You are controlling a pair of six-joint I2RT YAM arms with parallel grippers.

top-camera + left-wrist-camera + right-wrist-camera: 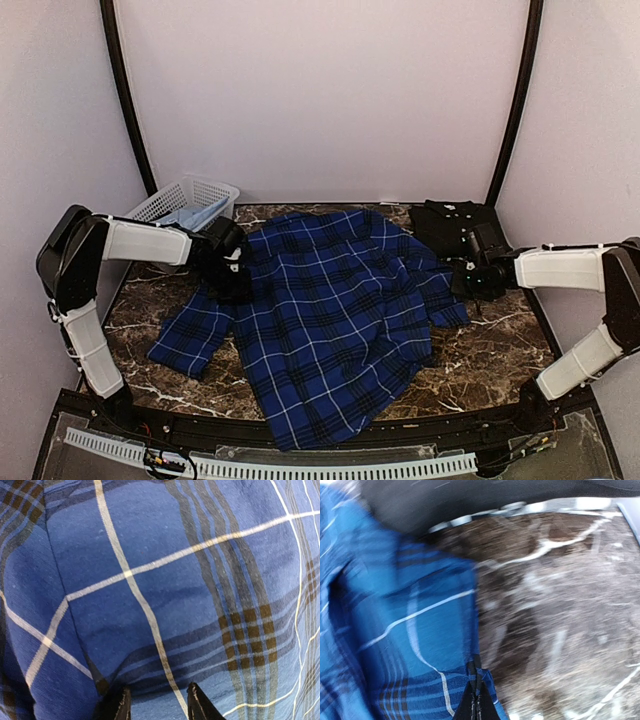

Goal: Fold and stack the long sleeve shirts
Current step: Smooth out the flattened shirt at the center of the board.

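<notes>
The blue plaid shirt (330, 310) lies spread and rumpled across the marble table (490, 360), one sleeve trailing to the front left. My left gripper (232, 285) rests on its left shoulder area. In the left wrist view the gripper (159, 702) has its fingers apart, tips pressed onto the plaid cloth (150, 580). My right gripper (468, 283) is at the shirt's right edge. In the blurred right wrist view that gripper (477, 700) is shut on the hem of the plaid cloth (410, 630). The black shirt (450, 220) lies folded at the back right, behind the right gripper.
A white lattice basket (185, 200) with pale blue cloth inside stands at the back left corner. Bare marble (560, 630) shows to the right of the plaid shirt. Walls close in on three sides.
</notes>
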